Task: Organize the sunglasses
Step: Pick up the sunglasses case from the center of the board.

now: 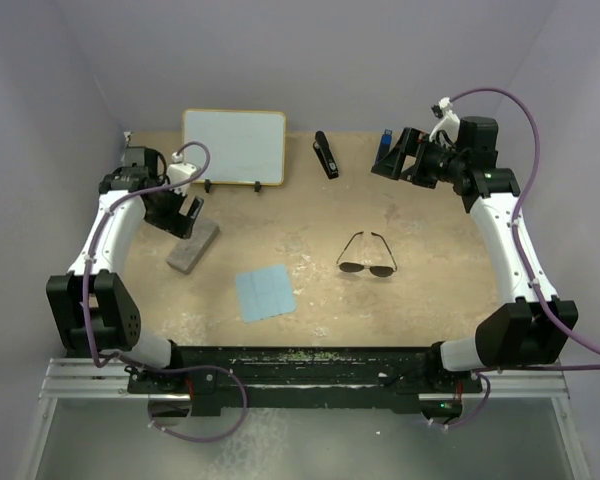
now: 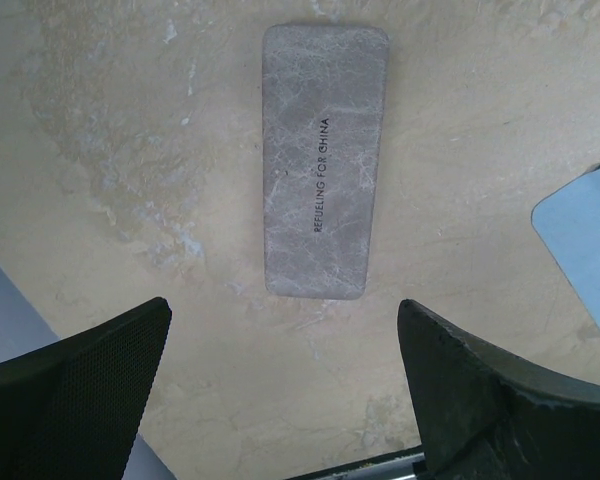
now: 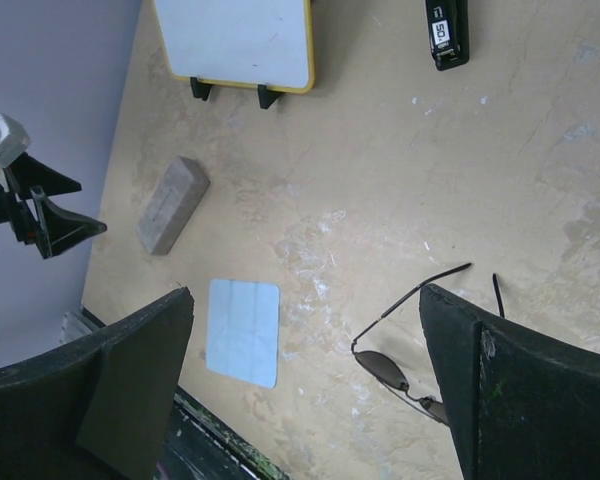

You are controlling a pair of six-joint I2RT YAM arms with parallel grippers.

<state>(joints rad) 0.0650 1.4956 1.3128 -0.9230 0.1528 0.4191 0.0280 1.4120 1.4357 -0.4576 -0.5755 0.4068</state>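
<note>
The sunglasses lie unfolded on the table, well to the right of the grey case. The left gripper hangs just above the case, fingers spread wide and empty. It should likely straddle the case's narrow width, centred. The right gripper, also spread and empty, sits far right of the case. The case reads "REFUELING FOR CHINA".

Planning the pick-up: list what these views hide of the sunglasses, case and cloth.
Sunglasses: right wrist view, one lens behind a finger of the right gripper.
Cloth: left wrist view, cut off by the right edge.
Case: top view, far end under the left gripper; its print too small.
</note>
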